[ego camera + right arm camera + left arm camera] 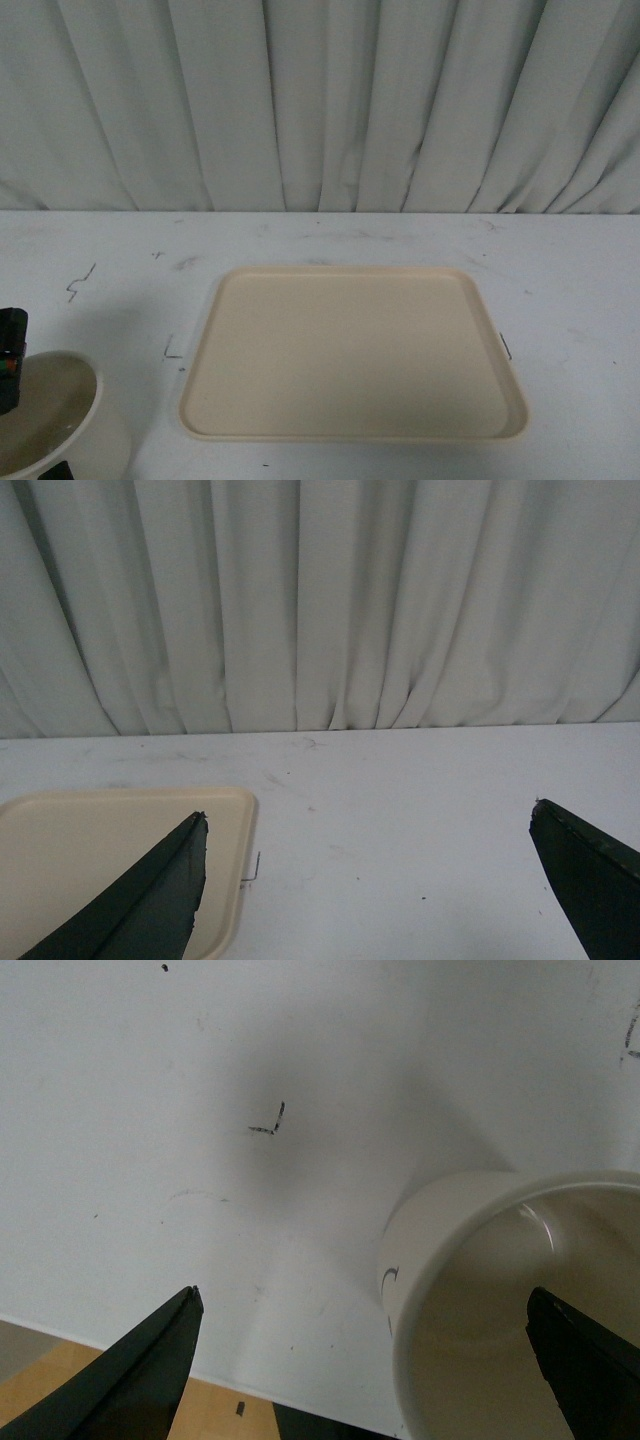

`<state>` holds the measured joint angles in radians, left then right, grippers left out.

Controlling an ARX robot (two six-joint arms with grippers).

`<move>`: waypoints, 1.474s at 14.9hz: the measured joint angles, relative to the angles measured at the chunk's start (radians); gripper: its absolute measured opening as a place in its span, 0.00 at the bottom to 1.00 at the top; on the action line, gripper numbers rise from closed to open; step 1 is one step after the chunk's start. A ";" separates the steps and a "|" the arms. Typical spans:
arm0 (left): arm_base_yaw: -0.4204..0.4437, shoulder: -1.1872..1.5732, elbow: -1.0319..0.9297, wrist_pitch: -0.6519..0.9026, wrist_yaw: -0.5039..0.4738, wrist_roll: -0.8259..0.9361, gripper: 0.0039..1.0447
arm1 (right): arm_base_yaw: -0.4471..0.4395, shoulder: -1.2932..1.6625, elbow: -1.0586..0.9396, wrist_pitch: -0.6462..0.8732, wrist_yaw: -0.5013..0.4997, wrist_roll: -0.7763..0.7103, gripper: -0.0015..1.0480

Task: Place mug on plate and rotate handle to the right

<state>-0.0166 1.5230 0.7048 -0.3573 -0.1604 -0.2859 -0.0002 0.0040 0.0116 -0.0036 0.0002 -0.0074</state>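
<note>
The cream mug [55,420] stands upright on the white table at the front left corner, left of the plate. Its handle is hidden. In the left wrist view the mug [440,1260] shows its open mouth and part of a black drawn line on its side. My left gripper [365,1360] is open, one finger [585,1360] over the mug's mouth, the other finger [150,1360] outside it over the table. The beige plate [350,430] lies empty in the middle of the table; its corner shows in the right wrist view [235,880]. My right gripper [370,880] is open and empty above the table beside the plate.
A pleated white curtain [320,100] hangs behind the table. Small black corner marks [172,350] are drawn on the table round the plate. The table's front edge [150,1355] shows in the left wrist view, with wooden floor beyond.
</note>
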 joint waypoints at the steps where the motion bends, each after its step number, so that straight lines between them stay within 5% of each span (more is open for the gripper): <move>1: -0.002 0.019 0.001 0.002 0.004 0.000 0.94 | 0.000 0.000 0.000 0.000 0.000 0.000 0.94; 3: -0.016 0.043 0.001 0.015 -0.001 0.008 0.90 | 0.000 0.000 0.000 0.000 0.000 0.000 0.94; 4: -0.023 0.053 0.001 0.014 -0.002 0.013 0.71 | 0.000 0.000 0.000 0.000 0.000 0.000 0.94; 11: -0.025 0.027 0.007 -0.052 0.008 0.002 0.03 | 0.000 0.000 0.000 0.000 0.000 0.000 0.94; 16: -0.055 -0.085 0.183 -0.211 -0.040 0.052 0.02 | 0.000 0.000 0.000 0.000 0.000 0.000 0.94; 22: -0.324 0.217 0.528 -0.219 0.036 0.108 0.02 | 0.000 0.000 0.000 0.000 0.000 0.000 0.94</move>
<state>-0.3405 1.7401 1.2331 -0.5766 -0.1246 -0.1783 -0.0002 0.0040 0.0116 -0.0036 0.0002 -0.0074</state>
